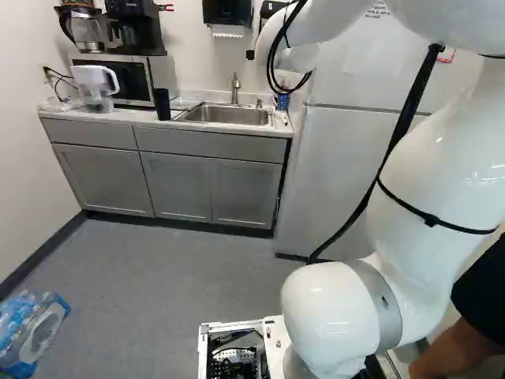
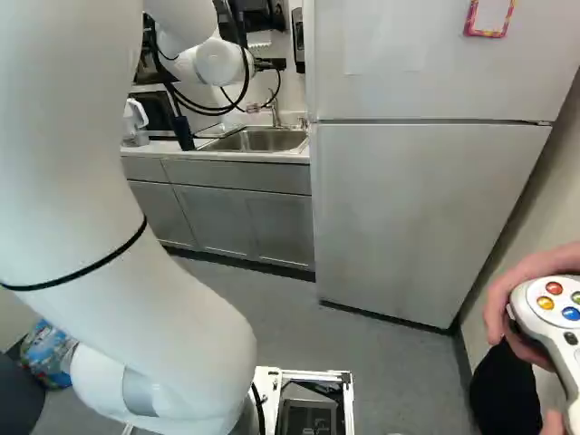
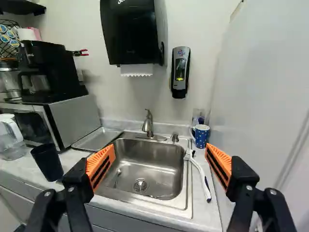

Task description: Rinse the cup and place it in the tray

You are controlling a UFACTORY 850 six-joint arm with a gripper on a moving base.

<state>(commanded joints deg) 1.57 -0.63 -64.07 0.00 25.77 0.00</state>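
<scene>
Beside the rectangular sink (image 3: 149,164), I saw the tapering black cup (image 3: 47,162) on the pale surface (image 3: 75,162), near the flat metal tray (image 3: 98,138). My orange-padded pincer (image 2: 272,64) stood wide, holding nothing.

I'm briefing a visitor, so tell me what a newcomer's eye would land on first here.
The white arm would probably come first, filling much of both base views. Next, the jaws' orange pads, standing wide apart with the sink beyond them in the wrist view. Then the controller with coloured buttons, held in a hand at the right of the right base view.
</scene>
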